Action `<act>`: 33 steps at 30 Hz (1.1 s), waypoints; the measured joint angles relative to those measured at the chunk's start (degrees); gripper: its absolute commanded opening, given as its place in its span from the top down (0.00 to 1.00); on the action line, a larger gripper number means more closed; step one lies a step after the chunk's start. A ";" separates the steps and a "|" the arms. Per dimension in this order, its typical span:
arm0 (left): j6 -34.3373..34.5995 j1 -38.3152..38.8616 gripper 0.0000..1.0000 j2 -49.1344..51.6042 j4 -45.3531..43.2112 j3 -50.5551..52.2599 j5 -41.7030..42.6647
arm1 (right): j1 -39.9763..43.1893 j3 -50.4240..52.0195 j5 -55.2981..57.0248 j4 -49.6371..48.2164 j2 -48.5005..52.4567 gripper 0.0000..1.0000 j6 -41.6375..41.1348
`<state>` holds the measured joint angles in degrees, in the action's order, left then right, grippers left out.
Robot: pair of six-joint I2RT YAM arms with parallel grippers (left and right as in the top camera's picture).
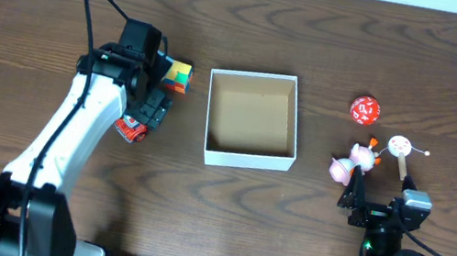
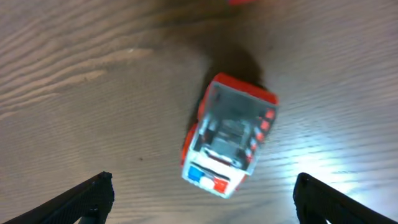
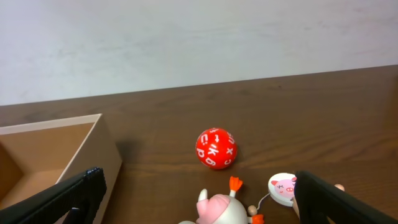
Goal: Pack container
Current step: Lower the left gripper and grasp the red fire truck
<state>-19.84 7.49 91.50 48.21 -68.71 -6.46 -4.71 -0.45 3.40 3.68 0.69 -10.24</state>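
Observation:
The container is a square shallow box with white walls and a brown inside, mid-table; its corner shows in the right wrist view. My left gripper is open, hovering just above a red and white toy truck, which lies between the fingers in the left wrist view. A multicoloured cube sits beside the left wrist. My right gripper is open near the front right, just short of a pink and white pig toy, seen in the right wrist view.
A red ball with white letters lies right of the box, also in the right wrist view. A round white pig-face disc on a stick lies beside the pig toy; it also appears in the right wrist view.

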 measured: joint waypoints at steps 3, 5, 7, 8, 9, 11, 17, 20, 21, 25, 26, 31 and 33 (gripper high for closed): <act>-1.46 -1.70 0.05 1.51 -0.79 0.00 0.02 | 0.00 0.00 0.00 0.00 0.00 0.01 0.00; -2.05 -2.78 0.05 2.32 -1.11 0.00 0.04 | 0.00 0.00 0.00 0.00 0.00 0.01 0.00; -2.56 -3.56 0.05 3.02 -1.66 0.00 0.17 | 0.00 0.00 0.00 0.00 0.00 0.01 0.02; -2.67 -3.69 0.05 3.30 -1.79 0.00 0.33 | 0.00 0.00 -0.02 0.02 0.00 0.01 0.02; -2.93 -3.89 0.05 3.61 -1.90 0.00 0.79 | 0.00 0.00 0.00 0.00 0.00 0.01 0.00; -3.82 -3.98 0.05 4.11 -1.84 0.00 2.67 | 0.00 0.00 0.00 0.00 0.00 0.01 0.00; -7.13 -3.96 0.04 4.50 -0.35 0.00 9.20 | 0.00 0.00 0.00 0.00 0.00 0.01 0.00; -7.67 -3.96 0.03 4.50 0.22 0.00 10.32 | 0.00 0.00 0.00 0.00 0.00 0.01 0.00; -7.72 -3.96 0.02 4.50 0.26 0.00 10.62 | 0.00 0.00 0.00 0.00 0.00 0.01 0.00; -8.46 -3.96 0.02 4.50 0.17 0.09 11.04 | 0.00 0.00 0.00 0.02 0.00 0.01 0.00; -8.74 -3.96 0.02 4.50 0.11 0.24 11.08 | 0.00 0.00 0.00 0.00 0.00 0.01 0.02; -9.07 -3.96 0.02 4.50 -1.36 2.01 11.23 | 0.00 0.00 -0.02 0.02 0.00 0.01 0.00; -9.16 -3.96 0.02 4.50 -2.36 2.97 11.23 | 0.00 0.00 0.00 0.00 0.00 0.01 0.02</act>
<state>-28.99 3.53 96.01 45.84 -65.73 4.78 -4.71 -0.45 3.40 3.68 0.69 -10.22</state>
